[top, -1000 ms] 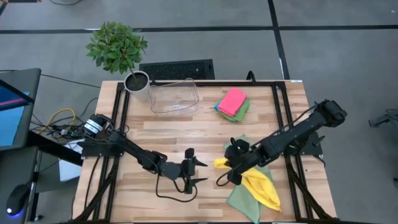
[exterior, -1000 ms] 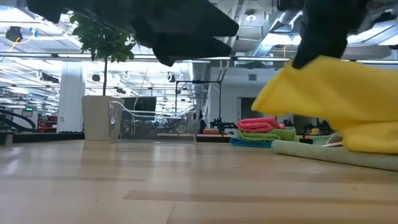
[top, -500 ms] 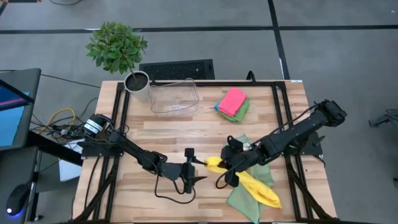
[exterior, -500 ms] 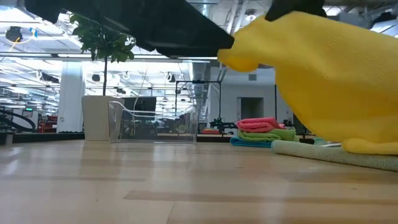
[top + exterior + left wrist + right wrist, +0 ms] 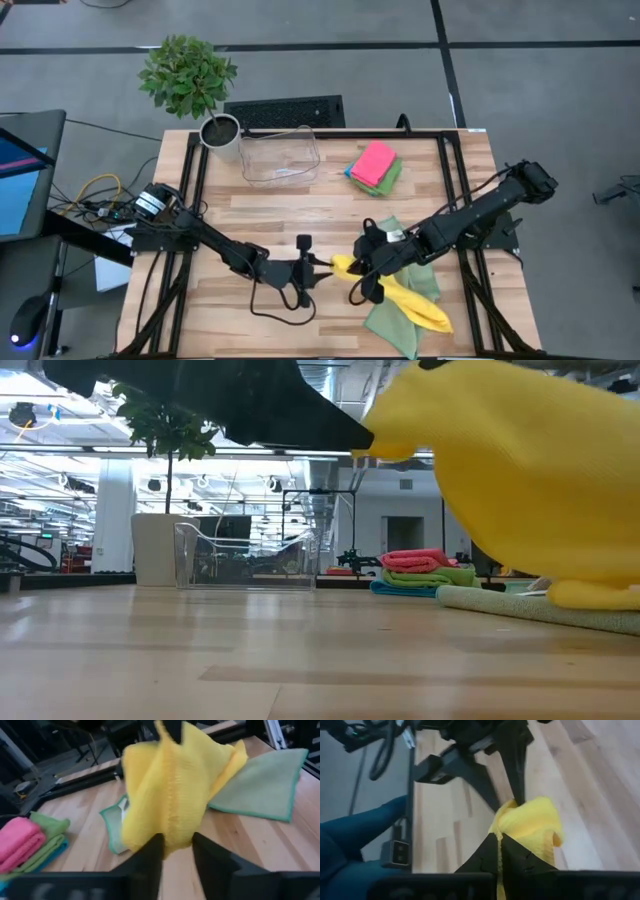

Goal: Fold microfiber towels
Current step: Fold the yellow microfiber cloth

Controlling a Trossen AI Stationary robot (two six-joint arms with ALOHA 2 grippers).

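Soft yellow microfiber towel (image 5: pixel 400 292) lifted above pale sage green cloth (image 5: pixel 392 318) — right gripper (image 5: pixel 357 279) clamped on its end, left gripper (image 5: pixel 313 271) closing on same end from opposite side

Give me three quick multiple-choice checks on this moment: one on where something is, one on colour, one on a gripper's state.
1. Where is the folded stack?
A. In the clear bin
B. On the table right of the bin
C. Under the plant

2. What colour is the towel lifted between the arms?
A. Pink
B. Blue
C. Yellow

3. What is the right gripper doing?
A. Shut on the yellow towel
B. Open over the bin
C. Holding the plant pot

Key: 1 B, the stack lies beside the bin; 2 C, the yellow towel hangs above the sage towel; 3 A, its fingers pinch the towel.
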